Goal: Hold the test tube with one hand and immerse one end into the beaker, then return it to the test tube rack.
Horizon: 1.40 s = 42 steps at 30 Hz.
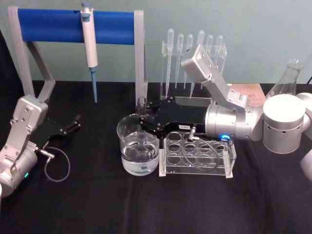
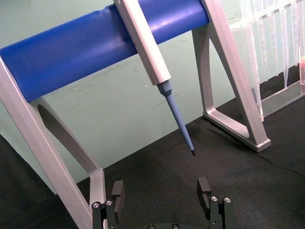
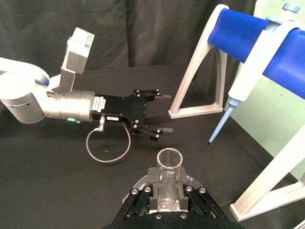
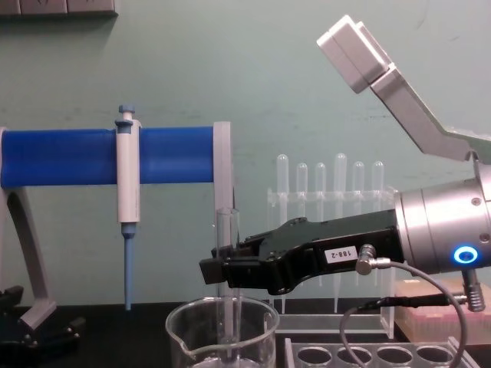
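right gripper (image 1: pixel 143 117) holds test tube (image 4: pixel 225 230) | end seemingly inside beaker (image 1: pixel 125 141) | left gripper (image 3: pixel 167 113) apart

place: lab | evidence: beaker (image 1: pixel 127 157), test tube rack (image 1: pixel 195 168), hanging pipette (image 1: pixel 89 45), conical flask (image 1: pixel 288 78)

Clear glass test tube (image 4: pixel 225 230), upright, lower end inside wide clear spouted beaker (image 1: pixel 127 163), part-filled with clear liquid

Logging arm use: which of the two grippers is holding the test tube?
The right gripper, shut on the test tube standing upright in the beaker; the left gripper is open and empty.
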Available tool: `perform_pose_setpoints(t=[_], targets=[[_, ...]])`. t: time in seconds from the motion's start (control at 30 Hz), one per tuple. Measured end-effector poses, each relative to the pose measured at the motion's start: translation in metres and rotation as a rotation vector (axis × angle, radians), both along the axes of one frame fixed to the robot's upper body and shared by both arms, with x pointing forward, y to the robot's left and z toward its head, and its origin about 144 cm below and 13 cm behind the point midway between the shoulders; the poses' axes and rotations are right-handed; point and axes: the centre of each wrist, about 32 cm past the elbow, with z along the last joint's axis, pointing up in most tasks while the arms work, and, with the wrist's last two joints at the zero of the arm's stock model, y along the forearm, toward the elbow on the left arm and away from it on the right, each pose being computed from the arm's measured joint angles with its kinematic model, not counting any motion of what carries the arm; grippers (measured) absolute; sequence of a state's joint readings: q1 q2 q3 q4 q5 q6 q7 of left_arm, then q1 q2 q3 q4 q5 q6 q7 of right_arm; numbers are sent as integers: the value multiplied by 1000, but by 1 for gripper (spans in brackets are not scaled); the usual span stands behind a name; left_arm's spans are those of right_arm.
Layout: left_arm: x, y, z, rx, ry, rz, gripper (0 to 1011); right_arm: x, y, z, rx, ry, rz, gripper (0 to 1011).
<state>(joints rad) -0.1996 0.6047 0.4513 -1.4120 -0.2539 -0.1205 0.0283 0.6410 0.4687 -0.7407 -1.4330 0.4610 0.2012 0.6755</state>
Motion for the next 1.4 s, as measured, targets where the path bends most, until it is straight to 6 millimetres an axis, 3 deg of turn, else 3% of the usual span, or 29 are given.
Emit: perform_pose_setpoints(t=[1.4], targets=[[0, 0, 0, 0, 0, 0, 1000, 0, 0, 0, 0, 0, 0, 225]])
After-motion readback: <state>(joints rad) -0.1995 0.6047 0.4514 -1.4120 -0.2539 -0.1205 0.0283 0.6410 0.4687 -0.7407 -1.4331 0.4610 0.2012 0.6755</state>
